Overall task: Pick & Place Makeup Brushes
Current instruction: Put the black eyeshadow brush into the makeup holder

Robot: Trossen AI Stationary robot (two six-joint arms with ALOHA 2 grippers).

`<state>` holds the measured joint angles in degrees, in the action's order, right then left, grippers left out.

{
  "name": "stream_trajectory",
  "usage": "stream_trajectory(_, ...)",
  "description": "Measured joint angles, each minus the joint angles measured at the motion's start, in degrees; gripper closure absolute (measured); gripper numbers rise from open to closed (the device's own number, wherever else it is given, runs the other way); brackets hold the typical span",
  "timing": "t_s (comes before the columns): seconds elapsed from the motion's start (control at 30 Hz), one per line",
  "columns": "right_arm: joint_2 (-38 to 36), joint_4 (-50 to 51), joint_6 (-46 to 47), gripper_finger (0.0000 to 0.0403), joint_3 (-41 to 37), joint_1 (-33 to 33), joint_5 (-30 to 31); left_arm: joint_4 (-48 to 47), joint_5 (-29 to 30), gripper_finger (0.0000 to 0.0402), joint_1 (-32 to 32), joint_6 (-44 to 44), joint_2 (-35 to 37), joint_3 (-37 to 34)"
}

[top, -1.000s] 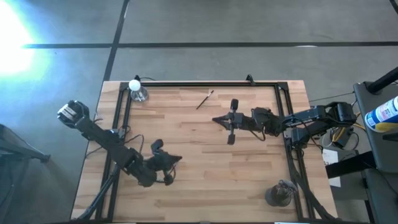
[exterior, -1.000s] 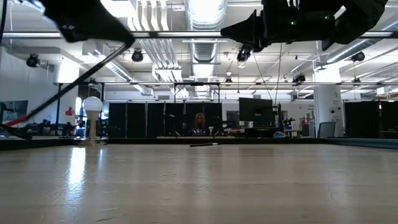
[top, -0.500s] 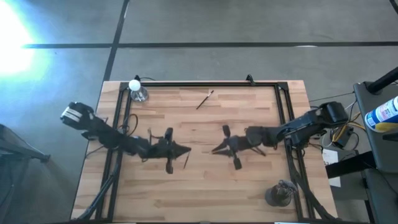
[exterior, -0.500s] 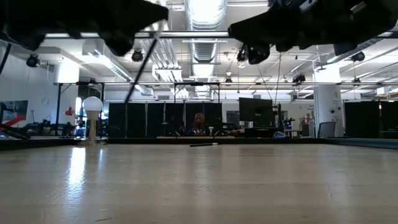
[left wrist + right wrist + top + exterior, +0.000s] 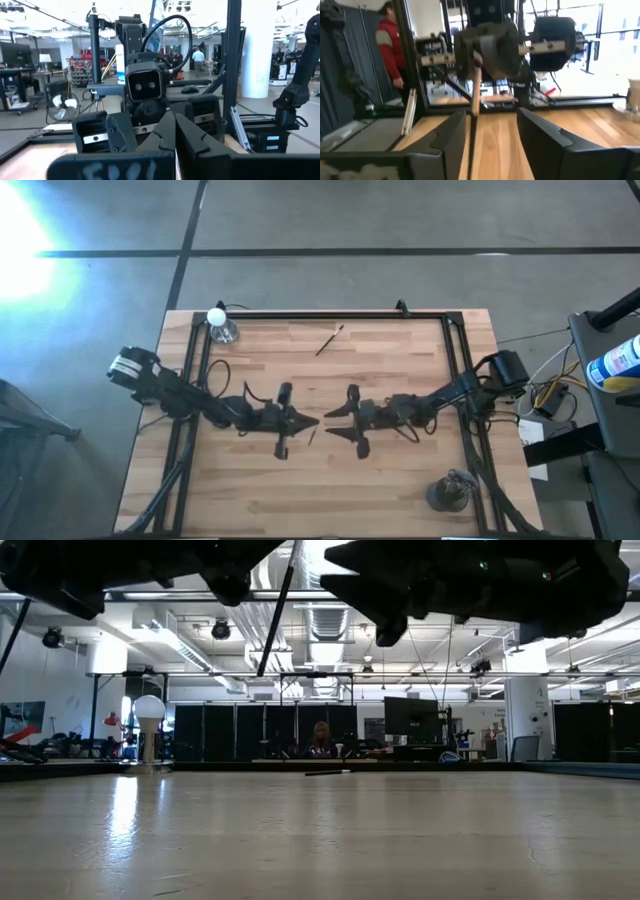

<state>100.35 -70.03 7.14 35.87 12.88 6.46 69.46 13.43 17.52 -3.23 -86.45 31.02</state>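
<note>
My left gripper (image 5: 312,420) hovers over the table's middle, shut on a thin makeup brush (image 5: 276,612). The brush hangs slanted below it, well above the wood. My right gripper (image 5: 333,421) faces it from the table's right, open. In the right wrist view the brush's pale handle (image 5: 474,95) stands just ahead of my right gripper (image 5: 492,130), in line with the gap between its fingers and untouched. Another makeup brush (image 5: 330,338) lies flat on the wood near the far edge. My left gripper pinches the brush's upper end (image 5: 477,62) between its two shut fingers (image 5: 175,132). The fingers lie about level and point toward the table's right. The brush hangs below them, tilted and clear of the table.
A small clear bottle with a round white cap (image 5: 218,320) stands at the far left corner. A dark holder (image 5: 450,495) sits at the near right corner. Black frame rails (image 5: 330,313) run along the table's far edge and sides. A person in red (image 5: 390,45) stands beyond the table.
My left gripper has carried the brush from the near left toward the table's middle, and the brush stays hanging clear. My right gripper has come toward the table's left and near edge to face it, and has opened.
</note>
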Motion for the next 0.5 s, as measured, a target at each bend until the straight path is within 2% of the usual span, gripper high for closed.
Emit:
stream_trajectory(0.27,1.57,0.39,-0.22,0.0223,4.62,-0.02,-0.23,-0.03,-0.48,0.0402,-0.07,-2.37,-0.10,1.36)
stream_trajectory(0.5,2.17,1.15,-0.29,0.0259,7.05,-0.02,-0.28,0.14,-0.42,0.0402,-0.20,-3.29,-0.05,1.30)
